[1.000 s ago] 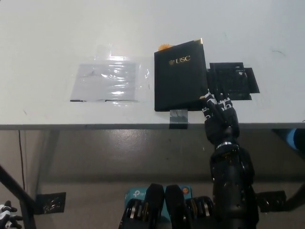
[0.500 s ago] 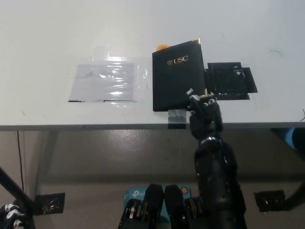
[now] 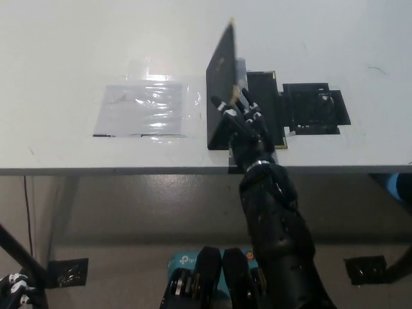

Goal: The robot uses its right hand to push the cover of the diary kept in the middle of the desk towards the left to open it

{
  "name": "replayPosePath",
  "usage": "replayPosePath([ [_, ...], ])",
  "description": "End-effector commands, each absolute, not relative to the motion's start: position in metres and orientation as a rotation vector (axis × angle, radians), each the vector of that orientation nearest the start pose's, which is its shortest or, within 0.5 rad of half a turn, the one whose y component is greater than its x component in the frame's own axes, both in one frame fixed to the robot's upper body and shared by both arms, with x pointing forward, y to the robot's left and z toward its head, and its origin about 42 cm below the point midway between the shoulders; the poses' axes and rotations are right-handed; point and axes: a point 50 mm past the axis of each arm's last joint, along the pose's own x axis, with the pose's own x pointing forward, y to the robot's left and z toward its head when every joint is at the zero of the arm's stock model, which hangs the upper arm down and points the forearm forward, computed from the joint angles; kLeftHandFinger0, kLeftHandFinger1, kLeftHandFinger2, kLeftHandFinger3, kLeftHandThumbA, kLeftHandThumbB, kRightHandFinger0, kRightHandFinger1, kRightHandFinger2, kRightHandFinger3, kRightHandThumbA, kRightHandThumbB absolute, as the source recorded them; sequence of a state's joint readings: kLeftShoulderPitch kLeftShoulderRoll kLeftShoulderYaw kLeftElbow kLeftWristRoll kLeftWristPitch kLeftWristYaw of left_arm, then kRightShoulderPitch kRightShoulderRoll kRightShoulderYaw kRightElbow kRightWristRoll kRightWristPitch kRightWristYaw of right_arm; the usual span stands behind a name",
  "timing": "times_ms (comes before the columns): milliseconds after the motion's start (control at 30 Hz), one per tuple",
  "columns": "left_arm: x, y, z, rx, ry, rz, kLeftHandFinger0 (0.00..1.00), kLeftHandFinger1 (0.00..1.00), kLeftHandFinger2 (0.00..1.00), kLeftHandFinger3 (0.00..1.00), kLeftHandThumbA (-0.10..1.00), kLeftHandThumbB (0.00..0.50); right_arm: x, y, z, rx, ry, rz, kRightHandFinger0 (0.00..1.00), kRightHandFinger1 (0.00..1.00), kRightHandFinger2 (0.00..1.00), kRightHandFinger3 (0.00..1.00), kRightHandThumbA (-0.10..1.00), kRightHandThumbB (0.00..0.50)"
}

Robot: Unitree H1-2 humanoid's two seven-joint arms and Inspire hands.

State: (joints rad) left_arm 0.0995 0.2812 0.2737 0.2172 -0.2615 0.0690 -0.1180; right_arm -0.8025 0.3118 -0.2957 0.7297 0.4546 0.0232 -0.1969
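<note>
I saw the right hand (image 3: pixel 241 122) with fingers spread against the diary (image 3: pixel 220 84) cover, which stood near-upright mid-desk (image 3: pixel 64 51). Left hand (image 3: pixel 14 286), far below the diary, probably idle; grip unclear.

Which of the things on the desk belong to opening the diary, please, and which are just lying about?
Part of the job:
- diary, its cover raised nearly upright
- right hand, open, pushing against the cover

Just lying about:
- clear plastic sheet on the desk
- black tape patch
- left hand, resting low, below desk level
</note>
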Motion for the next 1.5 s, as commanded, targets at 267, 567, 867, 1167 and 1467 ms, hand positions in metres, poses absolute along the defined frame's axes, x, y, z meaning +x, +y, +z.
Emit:
replayPosePath([
  [267, 0.235, 0.396, 0.061, 0.026, 0.236, 0.188, 0.37, 0.43, 0.24, 0.35, 0.52, 0.5, 0.472, 0.015, 0.21, 0.146, -0.003, 0.334, 0.95, 0.97, 0.96, 1.0, 1.0, 0.263],
  [567, 0.242, 0.397, 0.068, 0.042, 0.22, 0.17, 0.35, 0.42, 0.24, 0.35, 0.52, 0.5, 0.456, -0.001, 0.165, -0.399, -0.098, 0.506, 1.0, 0.99, 0.94, 1.0, 1.0, 0.3],
  [867, 0.242, 0.398, 0.069, 0.067, 0.216, 0.16, 0.35, 0.44, 0.25, 0.33, 0.53, 0.5, 0.456, -0.011, 0.152, -1.137, -0.318, 0.689, 0.78, 0.88, 0.87, 1.0, 1.0, 0.469],
  [1167, 0.243, 0.397, 0.07, 0.066, 0.212, 0.162, 0.36, 0.44, 0.24, 0.34, 0.53, 0.5, 0.467, -0.027, 0.145, -1.55, -0.432, 0.726, 1.0, 1.0, 1.0, 1.0, 1.0, 0.464],
  [1467, 0.243, 0.398, 0.069, 0.062, 0.211, 0.158, 0.38, 0.46, 0.26, 0.35, 0.52, 0.5, 0.466, -0.025, 0.143, -1.49, -0.379, 0.745, 1.0, 1.0, 1.0, 1.0, 1.0, 0.424],
])
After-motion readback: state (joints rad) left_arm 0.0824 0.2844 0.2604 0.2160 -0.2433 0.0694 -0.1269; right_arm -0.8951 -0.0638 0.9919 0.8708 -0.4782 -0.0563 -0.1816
